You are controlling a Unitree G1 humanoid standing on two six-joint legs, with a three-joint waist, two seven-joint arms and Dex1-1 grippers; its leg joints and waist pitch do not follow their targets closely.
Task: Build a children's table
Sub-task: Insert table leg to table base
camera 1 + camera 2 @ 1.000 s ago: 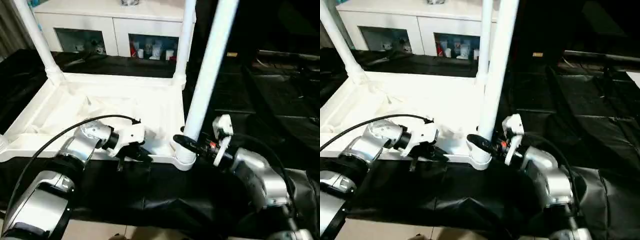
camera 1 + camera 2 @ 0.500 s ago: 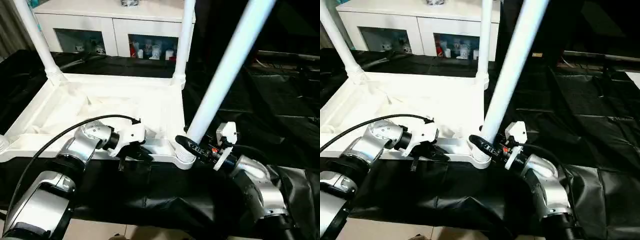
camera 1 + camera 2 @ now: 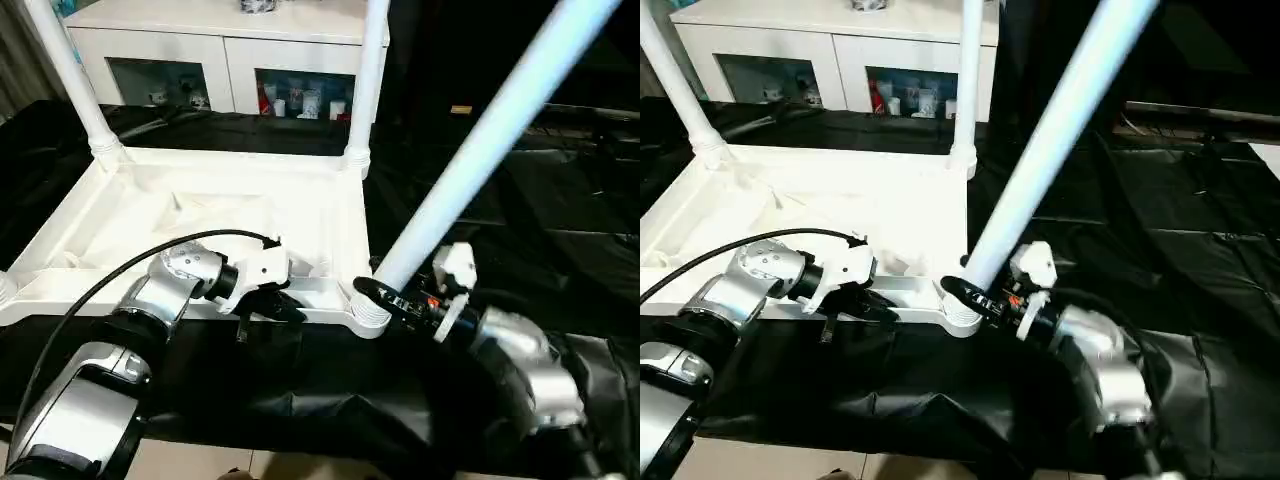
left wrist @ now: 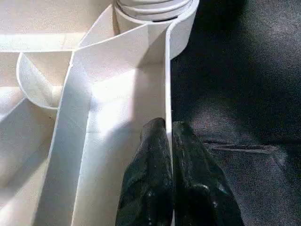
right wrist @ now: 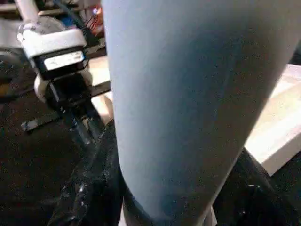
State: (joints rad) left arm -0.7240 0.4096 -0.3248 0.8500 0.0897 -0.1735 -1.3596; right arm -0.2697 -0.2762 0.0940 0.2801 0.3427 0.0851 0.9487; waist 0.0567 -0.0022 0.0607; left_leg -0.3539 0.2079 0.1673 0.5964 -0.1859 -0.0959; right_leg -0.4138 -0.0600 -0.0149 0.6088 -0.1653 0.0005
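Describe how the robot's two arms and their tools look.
Both forearms are silver metal with rounded, glossy housings. The left arm carries a black cable looping over it and a white wrist block. The right arm has a small white module with red wiring. Each tool, left tool and right tool, has two black fingers.

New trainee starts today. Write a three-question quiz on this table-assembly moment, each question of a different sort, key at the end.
1. True or false: two legs already stand upright in the far corner sockets of the tabletop.
2. Which does the left gripper pinch? A) the cable B) the near rim of the tabletop C) a leg
3. Fill in: the leg held by the right gripper leans toward the robot's ____ side.

Key
1. True: the far left leg and the far right leg are seated.
2. B: its fingers close on either side of the rim wall.
3. Right: its lower end sits at the near right corner socket.
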